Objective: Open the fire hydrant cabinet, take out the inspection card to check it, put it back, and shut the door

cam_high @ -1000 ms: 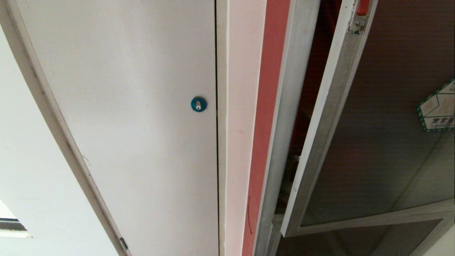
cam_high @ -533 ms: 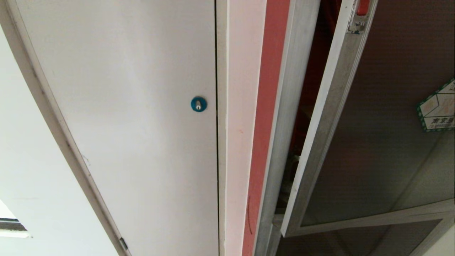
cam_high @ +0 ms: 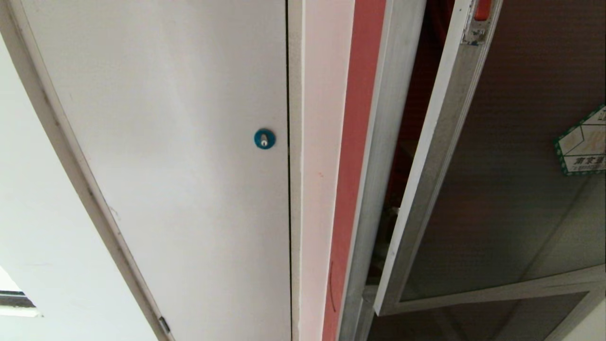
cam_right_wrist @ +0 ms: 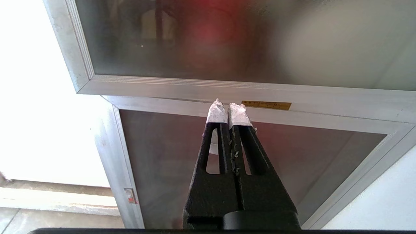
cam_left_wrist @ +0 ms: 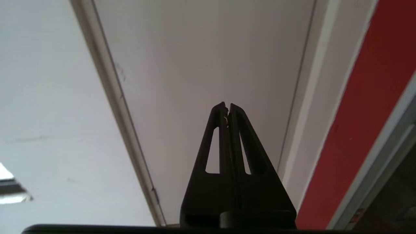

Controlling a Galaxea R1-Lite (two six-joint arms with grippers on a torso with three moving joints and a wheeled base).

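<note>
The left gripper (cam_left_wrist: 227, 105) consists of 2 matte black tapered fingers, each with 1 elongated slot cut through it, rising from a black base with a rounded boss. The right gripper (cam_right_wrist: 228, 109) has the same black slotted form with a rougher, speckled surface, and its fingertips (cam_right_wrist: 215, 113) are wrapped in white tape.

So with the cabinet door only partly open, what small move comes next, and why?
Probably bring the left end effector, shut and facing the white door, across to the door edge to swing it wider: the gap showing the fire hydrant cabinet interior looks narrow, and no card is visible.
</note>
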